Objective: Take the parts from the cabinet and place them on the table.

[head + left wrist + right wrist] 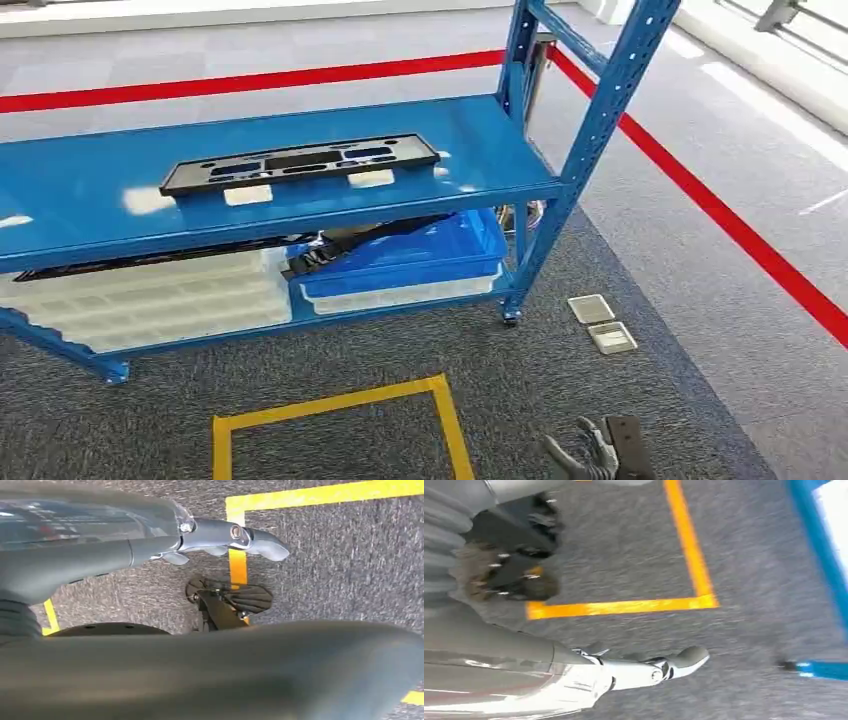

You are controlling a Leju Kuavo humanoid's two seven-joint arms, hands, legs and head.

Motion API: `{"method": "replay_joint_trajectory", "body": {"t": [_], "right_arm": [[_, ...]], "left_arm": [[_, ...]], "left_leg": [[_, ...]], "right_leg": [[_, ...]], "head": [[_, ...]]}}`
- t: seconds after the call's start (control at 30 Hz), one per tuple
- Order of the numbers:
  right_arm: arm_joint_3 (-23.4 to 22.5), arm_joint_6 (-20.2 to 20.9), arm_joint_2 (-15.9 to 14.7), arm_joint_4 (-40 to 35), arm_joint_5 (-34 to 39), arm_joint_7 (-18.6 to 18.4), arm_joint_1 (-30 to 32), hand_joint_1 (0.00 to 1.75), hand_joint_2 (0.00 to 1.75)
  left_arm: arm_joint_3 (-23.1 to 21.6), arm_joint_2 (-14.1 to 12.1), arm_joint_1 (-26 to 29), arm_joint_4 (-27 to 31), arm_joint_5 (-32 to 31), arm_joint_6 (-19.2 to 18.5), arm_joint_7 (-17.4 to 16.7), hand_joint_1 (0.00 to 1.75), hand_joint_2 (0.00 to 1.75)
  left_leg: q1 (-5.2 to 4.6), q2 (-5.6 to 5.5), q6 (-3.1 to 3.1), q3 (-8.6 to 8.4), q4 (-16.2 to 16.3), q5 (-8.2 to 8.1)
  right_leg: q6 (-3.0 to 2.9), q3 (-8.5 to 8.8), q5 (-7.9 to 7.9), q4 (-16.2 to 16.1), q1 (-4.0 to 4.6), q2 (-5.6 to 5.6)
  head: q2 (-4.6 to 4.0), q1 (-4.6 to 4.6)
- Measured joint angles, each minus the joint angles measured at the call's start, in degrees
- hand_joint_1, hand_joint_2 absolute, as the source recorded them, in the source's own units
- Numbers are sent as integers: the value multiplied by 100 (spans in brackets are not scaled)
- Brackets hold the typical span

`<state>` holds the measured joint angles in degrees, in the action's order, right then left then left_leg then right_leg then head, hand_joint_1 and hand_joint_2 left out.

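While the head view looks down on the blue metal shelving rack (470, 120), you see the long flat black plastic part (300, 163) lying on its top shelf; stacked white trays (150, 300) and a blue bin (410, 258) beneath are partly hidden. The right hand (590, 455), cut off low, hangs empty, fingers apart. In the left wrist view, the left hand (220, 537) holds nothing, fingers loosely extended above grey carpet (340, 570) and yellow floor tape (320, 495). The blurred right wrist view shows the same tape.
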<state>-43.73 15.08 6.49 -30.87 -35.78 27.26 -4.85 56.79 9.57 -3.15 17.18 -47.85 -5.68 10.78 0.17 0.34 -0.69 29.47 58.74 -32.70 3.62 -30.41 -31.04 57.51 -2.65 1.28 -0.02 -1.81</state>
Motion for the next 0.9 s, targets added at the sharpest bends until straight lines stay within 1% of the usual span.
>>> {"method": "replay_joint_trajectory", "body": {"t": [0.03, 0.07, 0.1, 0.13, 0.17, 0.2, 0.23, 0.27, 0.3, 0.33, 0.37, 0.4, 0.43, 0.47, 0.53, 0.57, 0.6, 0.63, 0.67, 0.7, 0.73, 0.77, 0.8, 0.83, 0.87, 0.9], "right_arm": [[61, 59, 31, -190, 79, 2, 17, 0, 0], [116, 98, 37, -341, 144, 2, 45, 0, 0], [175, 135, 39, -520, 227, -2, 73, 0, 0], [238, 164, 46, -667, 297, -13, 95, 0, 0], [313, 194, 46, -844, 385, -24, 119, 0, 0], [388, 218, 48, -1011, 467, -39, 153, 0, 0], [453, 231, 48, -1152, 536, -61, 196, 0, 0], [538, 242, 50, -1325, 625, -83, 242, 0, 0], [612, 245, 48, -1478, 700, -101, 274, 0, 0], [702, 262, 48, -1672, 789, -129, 300, 0, 0], [794, 282, 46, -1867, 881, -140, 323, 0, 0], [916, 297, 44, -2074, 992, -146, 329, 0, 0], [1008, 304, 37, -2245, 1076, -164, 347, 0, 0], [1129, 315, 37, -2453, 1175, -197, 383, 0, 0], [1318, 317, 26, -2787, 1344, -243, 469, 0, 0], [1433, 330, 15, -3003, 1444, -253, 499, 0, 0], [1537, 332, 4, -3187, 1531, -260, 510, 0, 0], [1653, 345, -7, -3368, 1611, -284, 519, 0, 0], [1767, 349, -20, -3540, 1693, -308, 536, 0, 0], [1869, 356, -35, -3685, 1765, -338, 567, 0, 0], [1990, 365, -61, -3882, 1857, -376, 612, 0, 0], [2101, 371, -81, -4048, 1933, -395, 646, 0, 0], [2208, 371, -107, -4210, 2002, -424, 661, 0, 0], [2331, 371, -135, -4394, 2080, -439, 674, 0, 0], [2446, 369, -164, -4581, 2157, -450, 688, 0, 0], [2573, 369, -184, -4774, 2234, -459, 694, 0, 0]], "left_arm": [[59, 13, -16, -4, -42, -11, 4, 0, 0], [111, 35, -33, -9, -74, -17, 7, 0, 0], [170, 50, -47, -15, -81, -22, 15, 0, 0], [214, 61, -49, -22, -90, -26, 17, 0, 0], [275, 83, -45, -33, -129, -33, 20, 0, 0], [319, 90, -45, -52, -155, -33, 22, 0, 0], [361, 103, -46, -66, -179, -37, 22, 0, 0], [413, 116, -49, -72, -188, -37, 24, 0, 0], [446, 127, -53, -81, -188, -39, 28, 0, 0], [485, 138, -59, -92, -194, -39, 33, 0, 0], [527, 153, -66, -103, -214, -41, 39, 0, 0], [577, 162, -76, -107, -260, -44, 50, 0, 0], [614, 164, -97, -114, -271, -48, 55, 0, 0], [662, 166, -110, -122, -282, -50, 61, 0, 0], [734, 179, -122, -146, -293, -50, 70, 0, 0], [778, 181, -130, -149, -310, -57, 72, 0, 0], [817, 184, -137, -151, -330, -61, 79, 0, 0], [854, 190, -151, -162, -365, -70, 81, 0, 0], [885, 192, -156, -170, -371, -81, 83, 0, 0], [922, 197, -157, -184, -374, -85, 83, 0, 0], [968, 201, -154, -197, -378, -89, 85, 0, 0], [1008, 208, -149, -201, -378, -92, 85, 0, 0], [1034, 212, -149, -203, -378, -96, 87, 0, 0], [1066, 214, -156, -203, -378, -101, 87, 0, 0], [1106, 216, -171, -203, -380, -103, 92, 0, 0], [1139, 216, -180, -203, -382, -103, 96, 0, 0]], "left_leg": [[-4, 3, -52, -1, -45, 35], [51, 21, -115, -19, -116, 96], [41, 37, -136, -16, -131, 109], [36, 44, -145, -4, -129, 114], [26, 61, -148, 0, -128, 113], [18, 70, -148, 7, -125, 113], [16, 72, -148, 6, -120, 112], [17, 71, -145, -2, -120, 110], [22, 69, -139, -16, -118, 105], [32, 67, -111, -40, -110, 86], [36, 69, -68, -60, -91, 57], [16, 73, -27, -52, -70, 30], [-6, 71, 1, -20, -11, 10], [-6, 71, 25, 5, -14, 25], [13, 73, 46, 5, -25, 35], [27, 67, 77, 13, -5, -10], [33, 46, 112, 54, 109, -121], [41, 42, 136, 202, 432, -335], [45, 42, 154, 421, 909, -571], [44, 39, 165, 646, 1377, -751], [45, 38, 163, 812, 1714, -811], [43, 35, 157, 843, 1747, -739], [41, 31, 142, 765, 1539, -548], [38, 25, 111, 578, 1097, -256], [27, 15, 66, 340, 545, 48], [10, -5, 14, 174, 152, 168]], "right_leg": [[35, 7, 20, -20, -1, 4], [42, 0, -63, 45, -18, -27], [11, -78, -209, 211, 20, -66], [-7, -250, -455, 603, 29, -69], [-19, -466, -683, 1080, 39, -68], [-21, -677, -857, 1550, 47, -68], [-26, -820, -900, 1863, 55, -70], [-31, -814, -799, 1832, 56, -71], [-36, -687, -577, 1557, 54, -76], [-41, -459, -272, 1049, 53, -89], [-51, -215, 22, 483, 53, -126], [-63, -103, -20, 275, 68, -152], [-92, -90, -38, 144, 84, -142], [-128, -131, -48, 185, 89, -138], [-185, -146, -61, 203, 106, -132], [-228, -143, -44, 186, 73, -137], [-242, -146, -42, 186, 73, -137], [-273, -153, -44, 186, 75, -138], [-279, -158, -43, 186, 79, -139], [-284, -163, -44, 187, 87, -143], [-284, -163, -45, 187, 93, -144], [-284, -158, -45, 187, 97, -140], [-284, -151, -45, 187, 104, -129], [-284, -136, -47, 187, 109, -115], [-282, -117, -54, 187, 114, -107], [-276, -117, -57, 181, 107, -107]], "head": [[0, 0], [0, 2], [0, 2], [0, 2], [0, 2], [0, 2], [0, 2], [0, 2], [0, 2], [0, 2], [0, 2], [0, 2], [0, 0], [0, -6], [0, -4], [0, -4], [0, -7], [0, -7], [0, -7], [0, -7], [0, -7], [0, -7], [0, -7], [0, -7], [0, -7], [0, -4]]}}
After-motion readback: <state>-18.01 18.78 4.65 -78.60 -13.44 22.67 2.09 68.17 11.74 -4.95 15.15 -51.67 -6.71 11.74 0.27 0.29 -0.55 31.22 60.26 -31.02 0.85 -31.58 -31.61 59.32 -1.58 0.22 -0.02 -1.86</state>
